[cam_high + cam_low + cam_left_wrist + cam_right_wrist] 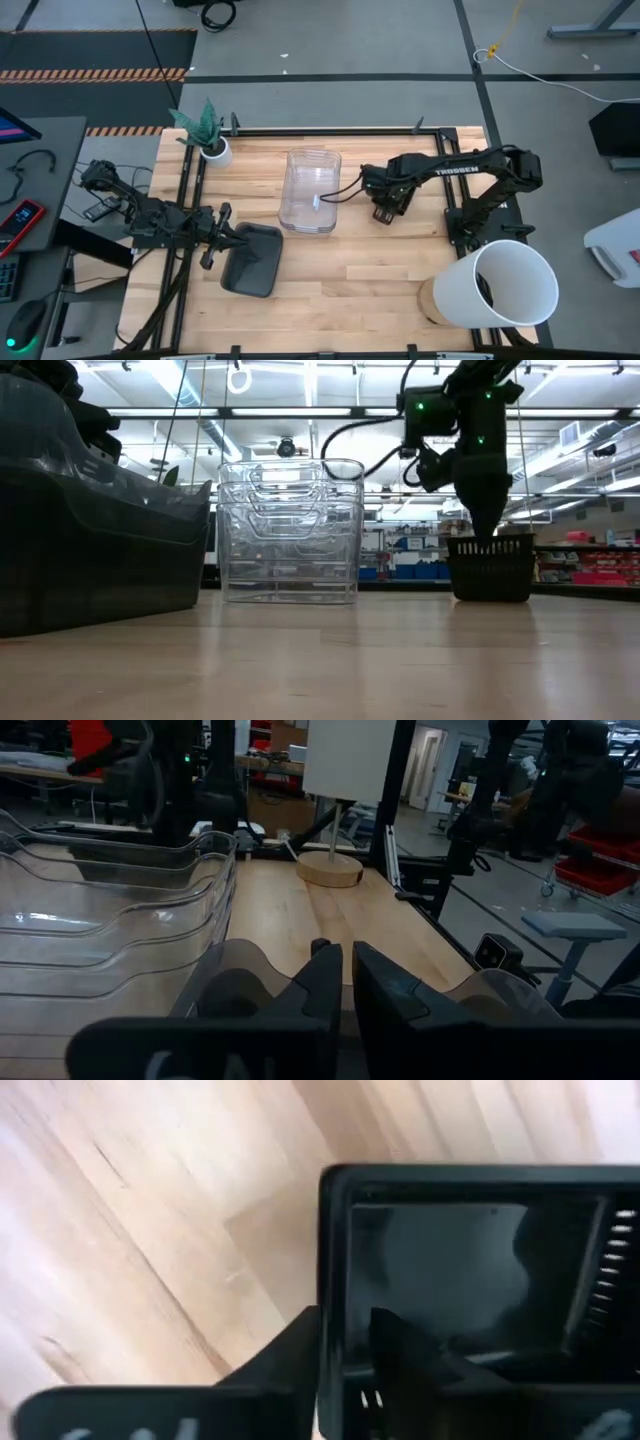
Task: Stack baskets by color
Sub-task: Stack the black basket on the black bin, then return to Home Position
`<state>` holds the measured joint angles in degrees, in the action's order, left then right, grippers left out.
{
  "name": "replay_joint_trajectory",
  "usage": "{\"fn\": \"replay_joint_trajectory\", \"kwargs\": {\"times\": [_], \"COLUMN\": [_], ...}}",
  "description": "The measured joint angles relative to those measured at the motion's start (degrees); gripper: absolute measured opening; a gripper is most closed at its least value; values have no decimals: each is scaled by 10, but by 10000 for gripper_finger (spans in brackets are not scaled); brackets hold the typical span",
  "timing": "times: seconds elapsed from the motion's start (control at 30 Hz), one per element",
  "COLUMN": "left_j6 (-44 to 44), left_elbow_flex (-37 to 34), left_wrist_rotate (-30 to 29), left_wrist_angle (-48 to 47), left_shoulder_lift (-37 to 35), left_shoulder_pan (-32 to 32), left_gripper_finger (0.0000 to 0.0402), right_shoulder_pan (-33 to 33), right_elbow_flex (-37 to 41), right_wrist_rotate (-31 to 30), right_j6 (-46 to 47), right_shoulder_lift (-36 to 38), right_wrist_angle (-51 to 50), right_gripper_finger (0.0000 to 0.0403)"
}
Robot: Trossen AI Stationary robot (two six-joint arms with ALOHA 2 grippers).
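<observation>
Right wrist view shows the right gripper (345, 1342) straddling the black slotted basket's (470, 1270) wall just right of the clear bin — fingers narrow, whether gripping or letting go cannot be told — seemingly to place it.

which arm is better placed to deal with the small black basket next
Right. The right gripper is directly over the black basket, its fingers astride the rim. The left gripper is across the table at the grey basket.

Right gripper (345, 1345) fingers slightly parted; left gripper (347, 982) closed.
</observation>
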<state>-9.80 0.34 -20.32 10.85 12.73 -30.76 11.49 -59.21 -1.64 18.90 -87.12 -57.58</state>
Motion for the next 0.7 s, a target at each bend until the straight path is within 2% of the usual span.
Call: {"fn": "replay_joint_trajectory", "kwargs": {"times": [0.3,0.5,0.6,0.7], "left_j6": [0,0,0,0], "left_elbow_flex": [0,0,0,0], "left_wrist_rotate": [0,0,0,0], "left_wrist_angle": [0,0,0,0], "left_shoulder_lift": [0,0,0,0], "left_shoulder_pan": [0,0,0,0], "left_gripper_finger": [26,35,35,30], "right_shoulder_pan": [-3,-26,-50,-63], "right_elbow_flex": [-45,-45,-17,37], "right_wrist_rotate": [-5,-69,-106,-107], "right_j6": [0,9,8,5], "right_shoulder_lift": [45,104,152,203], "right_wrist_angle": [-36,-31,20,84], "right_gripper_finger": [167,181,180,181]}}
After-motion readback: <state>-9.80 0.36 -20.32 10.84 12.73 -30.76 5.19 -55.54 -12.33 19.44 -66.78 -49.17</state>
